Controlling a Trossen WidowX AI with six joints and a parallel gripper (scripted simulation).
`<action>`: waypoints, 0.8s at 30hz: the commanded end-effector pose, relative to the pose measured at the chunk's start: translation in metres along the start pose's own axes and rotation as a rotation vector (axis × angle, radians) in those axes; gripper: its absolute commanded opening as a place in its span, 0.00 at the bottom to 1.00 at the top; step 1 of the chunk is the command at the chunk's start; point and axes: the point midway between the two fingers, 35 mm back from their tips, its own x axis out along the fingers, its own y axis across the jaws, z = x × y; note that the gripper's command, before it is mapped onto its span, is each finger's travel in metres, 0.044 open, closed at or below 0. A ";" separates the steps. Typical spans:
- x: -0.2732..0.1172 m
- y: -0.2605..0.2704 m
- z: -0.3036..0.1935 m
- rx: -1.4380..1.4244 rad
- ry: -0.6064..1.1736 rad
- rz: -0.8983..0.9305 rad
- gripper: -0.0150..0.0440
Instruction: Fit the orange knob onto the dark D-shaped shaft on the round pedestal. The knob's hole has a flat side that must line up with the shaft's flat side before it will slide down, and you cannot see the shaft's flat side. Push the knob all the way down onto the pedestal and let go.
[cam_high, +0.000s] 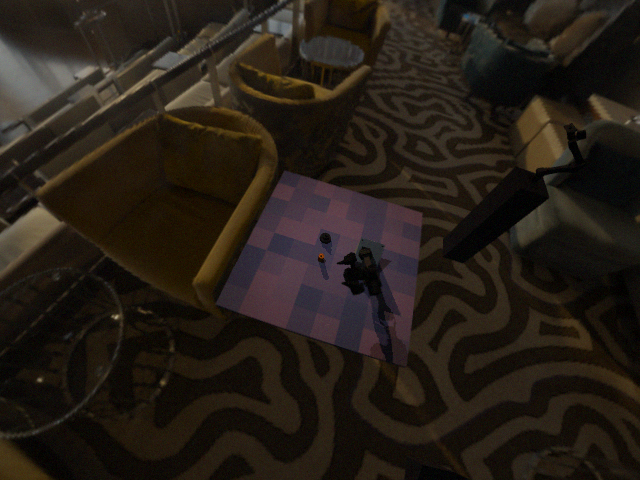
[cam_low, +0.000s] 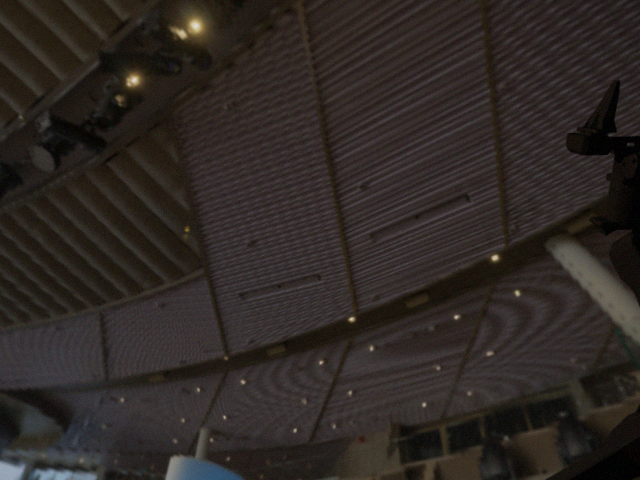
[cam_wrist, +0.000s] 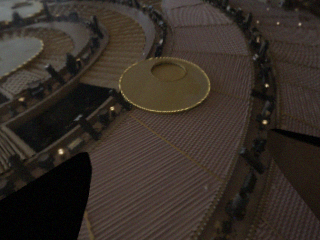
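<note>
The small orange knob (cam_high: 321, 257) stands on the checkered table top (cam_high: 273, 302) in the top view. The dark round pedestal (cam_high: 325, 238) stands just behind it, apart from it; its shaft is too small and dark to make out. My gripper (cam_high: 341, 272) (cam_wrist: 180, 149) is open and empty, to the right of the knob and apart from it. In the wrist view its two dark fingers stand wide apart, with only the ceiling between them. Neither the knob nor the pedestal shows in the wrist view or the exterior view.
The arm's grey base plate (cam_high: 376, 250) lies right of the pedestal. Dark parts of the arm (cam_low: 622, 191) show at the right edge of the exterior view. A yellow armchair (cam_high: 206, 206) stands beyond the table's left edge. A long dark box (cam_high: 493, 217) is beyond its right edge.
</note>
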 end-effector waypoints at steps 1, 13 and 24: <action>0.010 0.040 0.001 0.145 -0.021 0.065 1.00; 0.034 0.173 0.056 0.702 -0.129 0.343 1.00; 0.011 0.305 0.184 1.334 -0.208 0.859 1.00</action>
